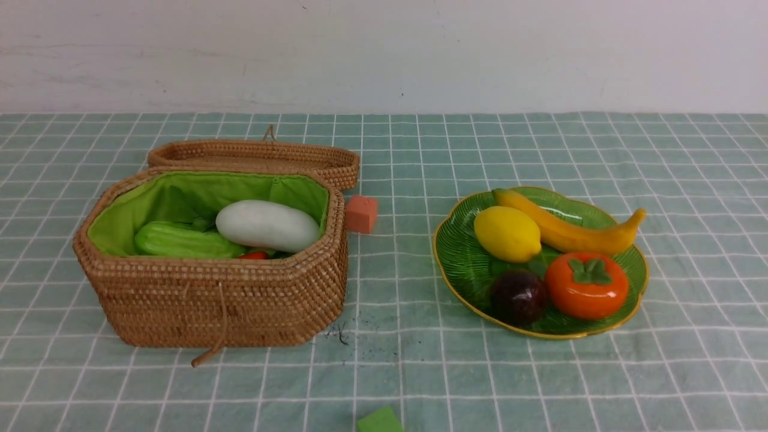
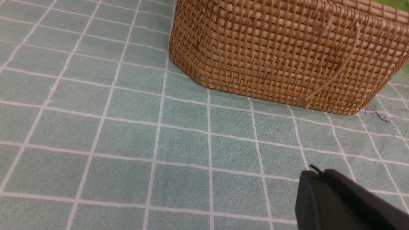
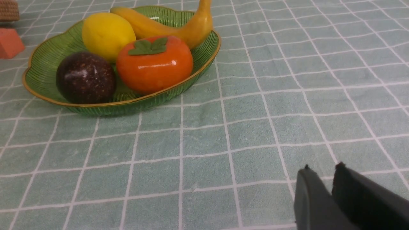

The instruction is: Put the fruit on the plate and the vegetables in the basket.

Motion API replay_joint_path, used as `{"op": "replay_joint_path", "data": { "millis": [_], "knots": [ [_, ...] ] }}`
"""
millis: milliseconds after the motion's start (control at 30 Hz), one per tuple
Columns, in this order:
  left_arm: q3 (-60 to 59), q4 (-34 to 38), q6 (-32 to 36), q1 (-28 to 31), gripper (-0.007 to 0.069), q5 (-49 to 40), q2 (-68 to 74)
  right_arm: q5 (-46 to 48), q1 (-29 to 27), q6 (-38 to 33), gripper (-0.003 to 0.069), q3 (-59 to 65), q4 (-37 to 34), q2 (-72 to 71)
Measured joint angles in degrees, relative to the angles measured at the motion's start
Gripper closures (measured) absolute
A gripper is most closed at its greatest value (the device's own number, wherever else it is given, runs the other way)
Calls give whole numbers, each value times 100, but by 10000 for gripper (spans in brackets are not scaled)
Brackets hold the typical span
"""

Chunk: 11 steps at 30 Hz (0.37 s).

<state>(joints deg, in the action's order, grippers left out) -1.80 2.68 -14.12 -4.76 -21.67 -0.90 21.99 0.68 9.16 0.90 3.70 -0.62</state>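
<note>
The green leaf plate [image 1: 462, 264] holds the fruit: banana [image 1: 570, 231], lemon [image 1: 507, 233], persimmon [image 1: 587, 285] and mangosteen [image 1: 519, 296]. In the open wicker basket [image 1: 210, 288] lie a white radish [image 1: 267, 225], a green gourd [image 1: 180, 240] and a sliver of red carrot [image 1: 253, 255]; no eggplant shows. Neither arm appears in the front view. My left gripper [image 2: 314, 174] is shut and empty, low over the cloth, apart from the basket [image 2: 287, 54]. My right gripper [image 3: 322, 169] stands slightly open with nothing between its fingers, apart from the plate [image 3: 41, 60].
The basket's lid [image 1: 252, 153] lies behind the basket. A small orange cube [image 1: 361, 213] sits between basket and plate, and a small green cube [image 1: 379, 420] lies at the table's near edge. A checked green cloth covers the table.
</note>
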Motion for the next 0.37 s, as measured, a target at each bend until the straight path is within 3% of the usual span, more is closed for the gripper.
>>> {"op": "replay_joint_path", "data": {
  "millis": [367],
  "knots": [
    [0,0,0,0,638,0,0,0,0,0,536,0,0,0]
  ]
}}
